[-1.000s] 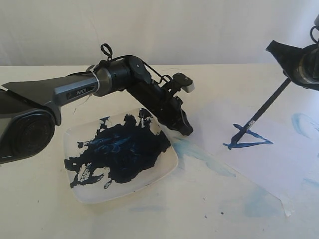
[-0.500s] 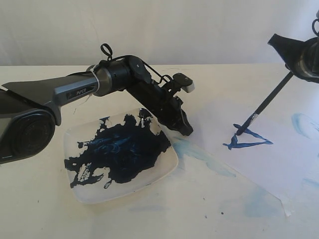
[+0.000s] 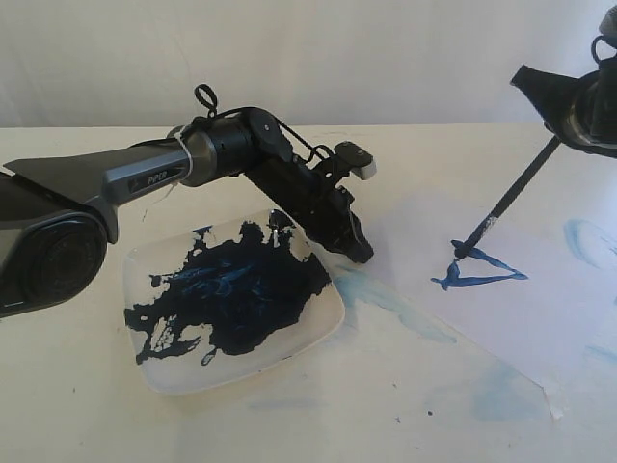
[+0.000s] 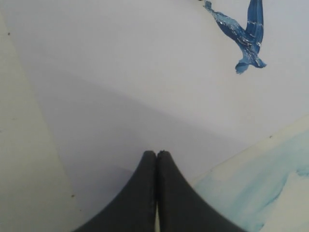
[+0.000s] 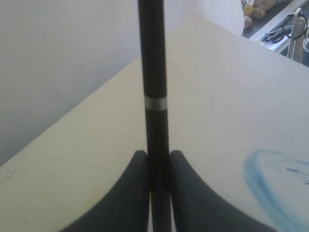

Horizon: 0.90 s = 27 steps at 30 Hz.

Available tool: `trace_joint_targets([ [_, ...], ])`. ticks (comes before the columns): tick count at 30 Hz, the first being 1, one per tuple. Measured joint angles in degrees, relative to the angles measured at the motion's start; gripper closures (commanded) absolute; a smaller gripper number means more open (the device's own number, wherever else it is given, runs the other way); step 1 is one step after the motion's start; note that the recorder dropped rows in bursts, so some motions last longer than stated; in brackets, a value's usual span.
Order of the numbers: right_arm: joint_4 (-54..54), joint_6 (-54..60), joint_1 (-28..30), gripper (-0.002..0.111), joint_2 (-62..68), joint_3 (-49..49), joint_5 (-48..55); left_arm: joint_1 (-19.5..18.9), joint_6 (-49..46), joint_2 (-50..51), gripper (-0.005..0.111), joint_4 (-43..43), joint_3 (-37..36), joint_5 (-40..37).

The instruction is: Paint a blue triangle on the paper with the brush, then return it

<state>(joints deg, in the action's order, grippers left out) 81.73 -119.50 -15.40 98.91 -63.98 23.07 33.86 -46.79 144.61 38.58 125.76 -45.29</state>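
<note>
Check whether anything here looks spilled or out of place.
Yes: pale blue smears stain the table beside the plate, just off the paper, though paint belongs on that sheet, where the blue triangle sits. Nothing looks knocked over or damaged.

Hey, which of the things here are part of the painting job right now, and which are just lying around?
In the job:
brush, clamped in the right tool
paper
blue triangle
white plate smeared dark blue

Lying about:
pale blue smears
left tool, shut, holding nothing
</note>
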Motion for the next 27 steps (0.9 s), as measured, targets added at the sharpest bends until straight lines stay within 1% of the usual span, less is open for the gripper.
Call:
trace_joint_targets([
  [15, 0.1, 0.0, 0.0, 0.108, 0.4, -1.1, 1.7, 0.0, 0.0, 0.0, 0.107, 0.0, 0.0, 0.0],
  [22, 0.6, 0.0, 0.0, 0.108, 0.4, -1.1, 1.2, 0.0, 0.0, 0.0, 0.107, 0.0, 0.0, 0.0],
  [27, 1.8, 0.0, 0.0, 0.108, 0.3, -1.1, -1.7, 0.0, 0.0, 0.0, 0.107, 0.0, 0.0, 0.0],
])
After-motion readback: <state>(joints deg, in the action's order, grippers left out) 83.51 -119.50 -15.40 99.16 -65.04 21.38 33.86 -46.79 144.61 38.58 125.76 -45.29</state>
